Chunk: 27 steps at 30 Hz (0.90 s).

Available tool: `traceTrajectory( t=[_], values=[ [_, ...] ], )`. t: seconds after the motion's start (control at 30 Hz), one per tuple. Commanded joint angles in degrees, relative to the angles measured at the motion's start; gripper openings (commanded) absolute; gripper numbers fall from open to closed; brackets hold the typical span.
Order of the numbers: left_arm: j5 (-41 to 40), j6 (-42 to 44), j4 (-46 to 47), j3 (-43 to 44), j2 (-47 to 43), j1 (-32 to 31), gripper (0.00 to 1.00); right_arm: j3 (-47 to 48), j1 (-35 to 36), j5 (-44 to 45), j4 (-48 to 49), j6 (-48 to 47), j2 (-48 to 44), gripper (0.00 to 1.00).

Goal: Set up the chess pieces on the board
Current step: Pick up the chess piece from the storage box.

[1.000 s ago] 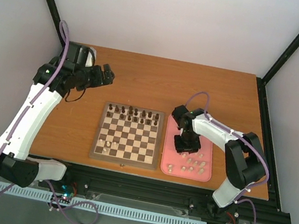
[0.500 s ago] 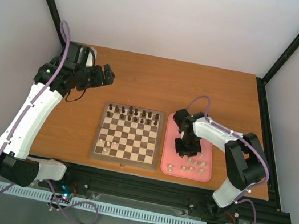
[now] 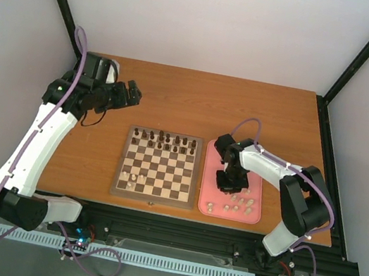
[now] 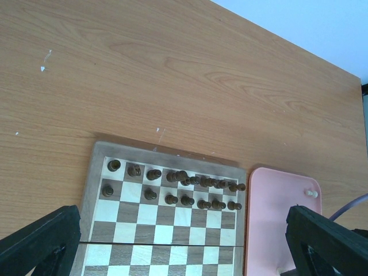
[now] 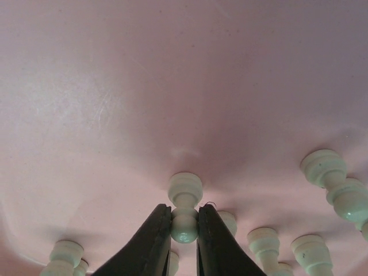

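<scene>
In the right wrist view my right gripper (image 5: 184, 225) is shut on the round head of a cream-white pawn (image 5: 185, 195) that stands on the pink tray (image 5: 172, 86). Several more cream chess pieces (image 5: 329, 174) stand around it. From above, the right gripper (image 3: 229, 182) is down over the tray (image 3: 257, 178), behind most of the loose cream pieces (image 3: 239, 203). The board (image 3: 120, 169) carries two rows of dark brown men (image 3: 163, 140) at its far side and a few cream pieces (image 3: 136, 177) near its front left. My left gripper (image 3: 134, 92) hangs open above the table's back left.
The left wrist view looks down on the board (image 4: 95, 190), its dark men (image 4: 178, 187) and the tray's left part (image 4: 270, 213), with one cream piece (image 4: 311, 194) near the tray's far corner. Bare wooden table (image 3: 197, 104) lies behind the board. Black frame rails run along the table's edges.
The right gripper has sunk a little toward the tray and closed its jaws on a cream pawn. The left arm has not moved.
</scene>
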Motion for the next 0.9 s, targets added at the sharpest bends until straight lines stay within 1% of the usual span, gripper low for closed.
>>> traceTrajectory(
  t=[0.0, 0.07, 0.2, 0.37, 0.47, 0.57, 0.7, 0.87],
  values=[
    [0.2, 0.6, 0.6, -0.3, -1.5, 0.4, 1.0, 0.6, -0.5, -1.1, 0.1, 0.3, -0.9, 0.12],
    [0.2, 0.6, 0.5, -0.5, -1.7, 0.4, 1.0, 0.8, -0.4, -1.4, 0.1, 0.3, -0.9, 0.08],
    [0.1, 0.7, 0.4, -0.7, -2.2, 0.4, 1.0, 3.8, -0.2, 0.7, -1.9, 0.3, -1.7, 0.04],
    [0.2, 0.7, 0.5, -0.6, -2.3, 0.4, 1.0, 13.2, 3.3, 5.6, -8.2, 0.6, -0.9, 0.03],
    [0.2, 0.7, 0.5, -0.4, -2.5, 0.4, 1.0, 18.8, 7.0, 4.8, -10.0, 1.6, 0.5, 0.03],
    [0.0, 0.7, 0.5, -0.7, -2.7, 0.4, 1.0, 25.1, 12.7, 3.9, -11.5, 2.7, 4.4, 0.03],
    [0.4, 0.5, 0.6, -0.8, -2.9, 0.4, 1.0, 33.5, 20.5, 0.7, -10.7, 3.5, 11.6, 0.03],
    [0.0, 0.8, 0.3, -0.9, -3.7, 0.3, 1.0, 44.4, 25.9, -0.5, -11.7, 2.2, 19.8, 0.04]
  ],
)
